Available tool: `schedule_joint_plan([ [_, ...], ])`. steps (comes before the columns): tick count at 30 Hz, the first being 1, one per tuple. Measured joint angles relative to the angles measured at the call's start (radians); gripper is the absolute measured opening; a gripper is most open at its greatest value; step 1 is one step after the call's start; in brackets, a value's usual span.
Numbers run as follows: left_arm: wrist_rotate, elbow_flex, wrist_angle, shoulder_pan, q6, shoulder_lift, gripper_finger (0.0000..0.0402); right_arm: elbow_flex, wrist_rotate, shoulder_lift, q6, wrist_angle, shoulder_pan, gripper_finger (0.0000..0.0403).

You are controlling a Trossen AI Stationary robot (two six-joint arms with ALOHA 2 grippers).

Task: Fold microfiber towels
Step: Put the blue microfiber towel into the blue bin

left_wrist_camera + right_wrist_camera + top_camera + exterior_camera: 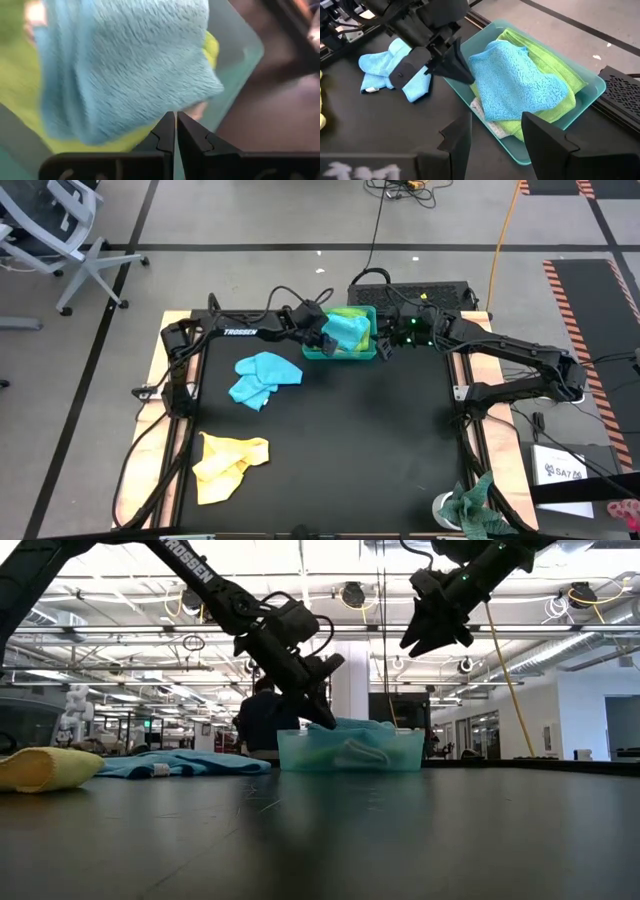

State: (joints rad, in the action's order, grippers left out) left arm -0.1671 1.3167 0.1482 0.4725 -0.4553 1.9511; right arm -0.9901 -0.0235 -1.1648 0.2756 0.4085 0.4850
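Already stacked, the turquoise towel (pixel 520 85) tops the lime green towel (pixel 555 70) in the tray (pixel 592 97).
Left gripper (pixel 462 75), pinched shut and empty, sits at its near edge; right gripper (pixel 495 135) hovers part open.

Blue towel (pixel 520 85) atop green towel (pixel 555 67) in teal tray (pixel 590 97).

Teal plastic tray (pixel 312 352) at the counter's (pixel 400 440) far edge, near its middle; mottled green-and-white rag (pixel 478 505) at the near right corner, hanging partly over the edge. Grey office chair (pixel 50 230) on the floor beyond the far left corner, black box (pixel 420 290) just behind the far edge, cables (pixel 400 190) and an orange cord (pixel 505 225) across the floor, striped hazard tape (pixel 575 310) to the right, white paper (pixel 560 465) off the right edge. A person (pixel 262 720) in dark clothes stands in the room behind the tray, under ceiling pipes and lights.
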Motion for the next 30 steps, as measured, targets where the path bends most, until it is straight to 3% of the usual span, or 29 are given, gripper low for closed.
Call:
schedule_joint_plan([
  [4,0.037,0.000,0.014,-0.006,0.235,-0.011,0.0019,0.000,0.001,0.000,0.000,0.004,0.000,0.0164],
  [10,0.056,0.000,0.132,-0.043,0.705,-0.040,0.0019,0.000,0.002,0.000,0.001,0.026,0.000,0.0164],
  [15,0.252,0.000,0.194,-0.094,1.036,-0.040,0.0019,0.000,0.002,0.000,0.001,0.031,0.000,0.0164],
  [17,0.340,-0.001,0.176,-0.112,1.103,-0.039,0.0019,0.000,0.002,0.000,0.001,0.031,0.000,0.0164],
  [21,0.419,-0.001,0.128,-0.130,1.150,-0.042,0.0030,0.000,0.002,0.000,0.007,0.031,0.000,0.0164],
  [30,0.438,-0.001,0.116,-0.131,1.168,-0.044,0.0113,0.000,0.003,0.000,0.038,0.031,0.000,0.0164],
])
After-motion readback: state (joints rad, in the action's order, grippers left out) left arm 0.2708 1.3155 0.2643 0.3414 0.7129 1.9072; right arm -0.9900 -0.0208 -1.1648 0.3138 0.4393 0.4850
